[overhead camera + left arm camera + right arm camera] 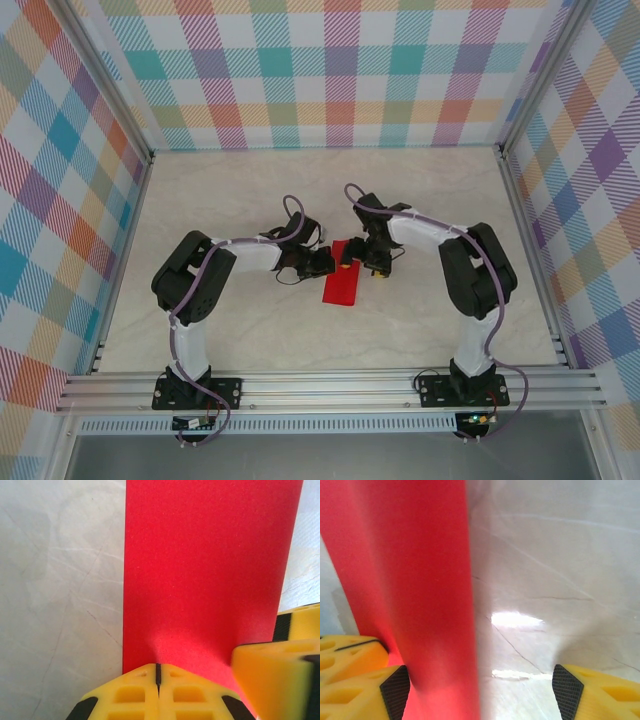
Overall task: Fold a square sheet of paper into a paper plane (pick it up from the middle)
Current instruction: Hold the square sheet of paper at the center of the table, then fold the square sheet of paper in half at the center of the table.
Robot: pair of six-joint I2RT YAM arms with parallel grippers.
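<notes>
My left fingers (152,679) are closed tight, tip against tip, and they pinch the near edge of the red sheet of paper (207,575). In the left wrist view the paper makes a small dimple just where the tips bite it. From there the sheet runs away toward 12 o'clock as a long, smooth strip with straight sides, and the pale counter (60,590) is at its 9 o'clock side.

My right fingers (374,264) stand wide apart and hold nothing. In the right wrist view the red strip passes just beside the finger at 7 o'clock, while the other finger is well apart at 5 o'clock, with bare counter between them. I think the paper touches the black pad there, but the picture is blurred and I cannot be sure.

From above, the sheet lies near the middle of the counter as a narrow red band, and its long side goes from about 12 o'clock down to 6 o'clock. My left fingers meet its upper part from 9 o'clock and my right fingers are at 3 o'clock of that same part. The lower end lies free on the counter.
</notes>
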